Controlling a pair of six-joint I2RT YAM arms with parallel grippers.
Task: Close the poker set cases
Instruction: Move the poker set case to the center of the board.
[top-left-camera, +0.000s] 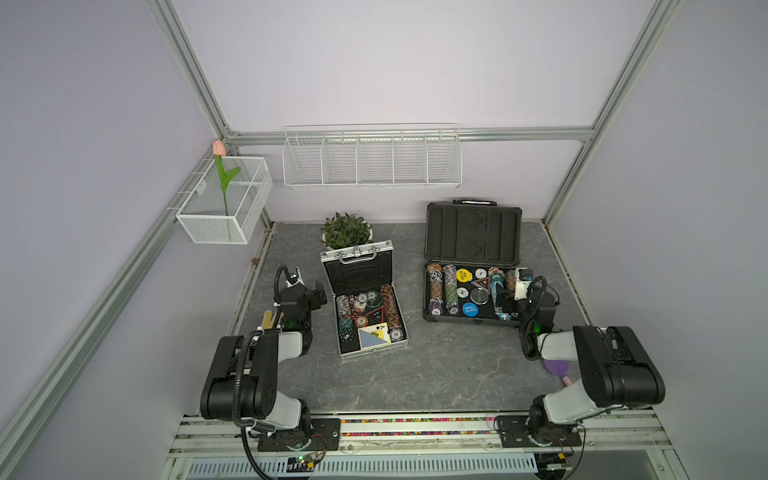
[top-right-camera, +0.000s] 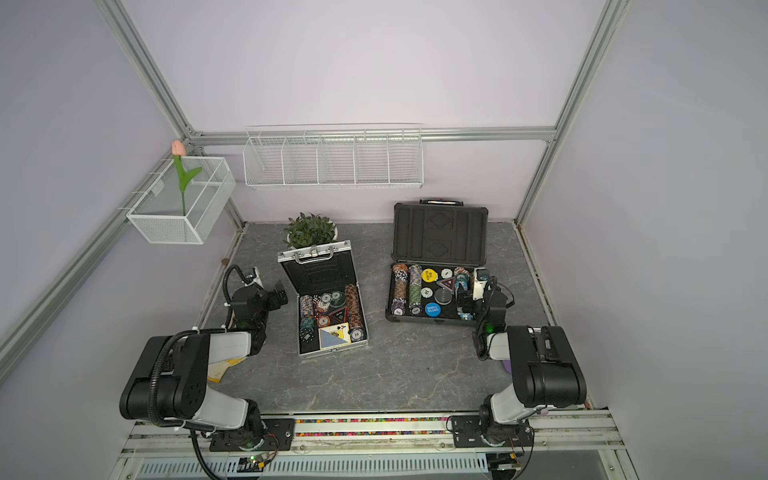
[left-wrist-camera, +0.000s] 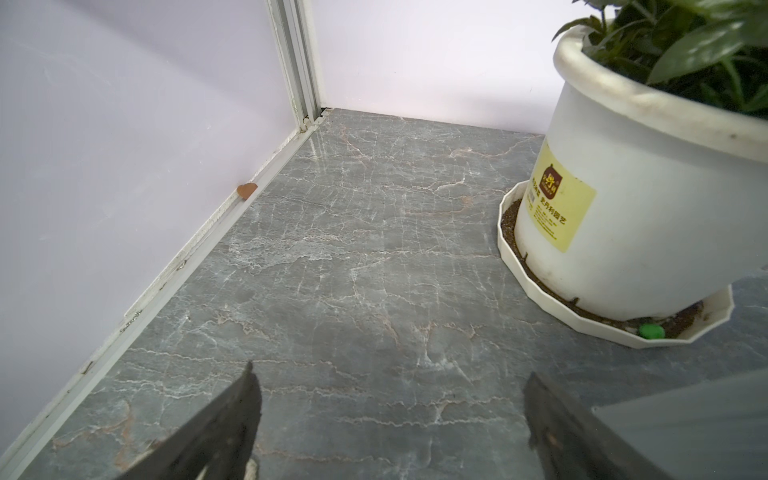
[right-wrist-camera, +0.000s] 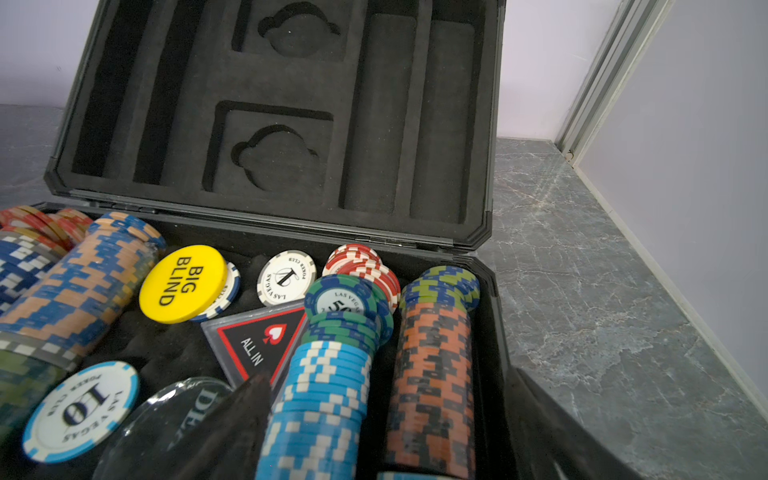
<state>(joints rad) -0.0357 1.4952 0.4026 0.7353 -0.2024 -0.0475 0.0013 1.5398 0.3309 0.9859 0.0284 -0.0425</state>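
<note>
- Where the work surface is exposed, the table (top-left-camera: 436, 374) shows a grey slab with pale marble veining, closed in by lilac walls (top-left-camera: 395, 62) and aluminium frame rails (top-left-camera: 519, 134).
- A long white wire basket (top-left-camera: 372, 160) hangs on the back wall. A mesh basket (top-left-camera: 224, 224) hangs on the left wall and carries an artificial tulip (top-left-camera: 219, 148).
- A potted plant (top-left-camera: 346, 230) stands near the back wall, just behind the silver case (top-left-camera: 374, 351).
- The silver case lies left of the table's centre. Its lid is raised, and chip rows and playing cards (top-left-camera: 374, 334) are exposed in the base.
- The dark-grey case (top-left-camera: 473, 232) lies to the right, close to the back wall. Its lid stands upright (foam lining facing the arms) above a base filled with chips (right-wrist-camera: 328, 395).
- The left gripper (top-left-camera: 319, 292) sits beside the silver case on its left. The jaws are spread wide, with only bare table between them.
- The right gripper (top-left-camera: 504, 302) is positioned over the right end of the dark-grey case's base. The jaws are wide apart and clamp nothing. Whether they touch the chips cannot be determined.
</note>
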